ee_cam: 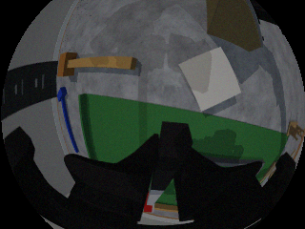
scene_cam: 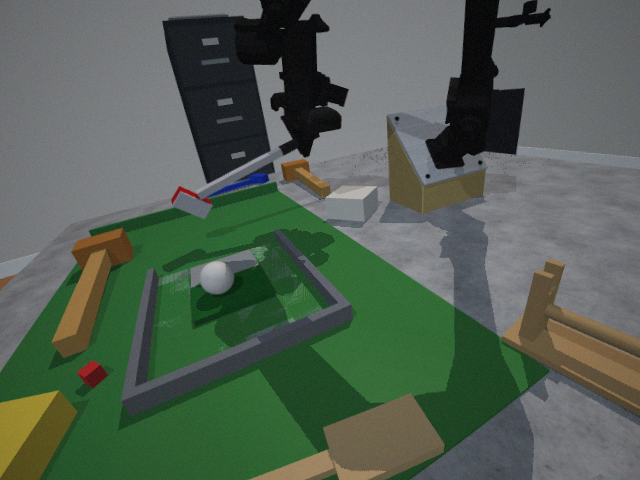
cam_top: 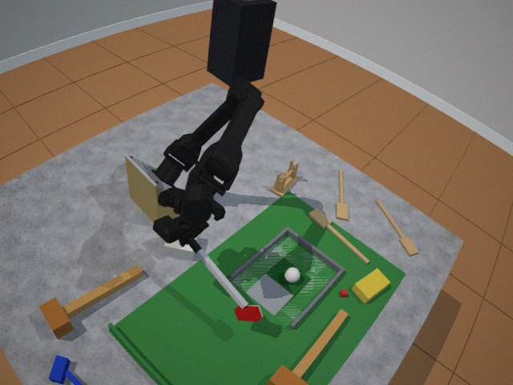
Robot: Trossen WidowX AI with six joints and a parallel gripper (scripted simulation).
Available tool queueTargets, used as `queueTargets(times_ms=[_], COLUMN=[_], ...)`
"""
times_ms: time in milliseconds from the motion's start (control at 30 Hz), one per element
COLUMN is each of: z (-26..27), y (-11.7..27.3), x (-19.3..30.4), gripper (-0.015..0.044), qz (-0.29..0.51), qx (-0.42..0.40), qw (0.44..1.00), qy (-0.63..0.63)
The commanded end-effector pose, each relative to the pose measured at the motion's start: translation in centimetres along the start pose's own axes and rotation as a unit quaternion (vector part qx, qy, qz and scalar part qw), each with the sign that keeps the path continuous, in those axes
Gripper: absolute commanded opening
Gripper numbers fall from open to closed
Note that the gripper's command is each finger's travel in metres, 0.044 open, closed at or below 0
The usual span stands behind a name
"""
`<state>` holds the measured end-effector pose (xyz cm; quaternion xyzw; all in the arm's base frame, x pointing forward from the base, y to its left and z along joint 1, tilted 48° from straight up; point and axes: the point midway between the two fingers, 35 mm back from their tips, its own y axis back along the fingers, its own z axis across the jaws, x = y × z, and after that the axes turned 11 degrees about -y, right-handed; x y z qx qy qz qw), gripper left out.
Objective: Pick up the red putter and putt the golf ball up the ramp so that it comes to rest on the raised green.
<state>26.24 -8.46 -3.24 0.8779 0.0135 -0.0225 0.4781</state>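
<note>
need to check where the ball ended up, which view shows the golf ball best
The exterior view: the golf ball is large, resting on the dark green inside the grey frame. The top view shows it smaller; the wrist view does not show it.

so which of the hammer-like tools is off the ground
The red putter, held in the gripper. The wooden mallets and the blue one all lie flat.

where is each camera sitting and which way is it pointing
Top: high above, tilted down at the green mat; shows the whole arm and the gripper shut on the red putter.
Exterior: low at the mat's far edge, facing across the mat toward the dark drawer cabinet; shows the arm from the side.
Wrist: on the arm, looking down past its dark fingers.
Top and exterior share the golf ball inside the grey frame.
</note>
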Motion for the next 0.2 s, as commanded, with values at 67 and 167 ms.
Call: queueTargets(times_ms=[67, 167], z=[0.05, 0.05], y=[-0.02, -0.02], x=[0.04, 0.04], gripper=[0.0000, 0.0000], qz=[0.001, 0.001], qx=[-0.001, -0.001], qw=[1.000, 1.000], qy=[-0.001, -0.001])
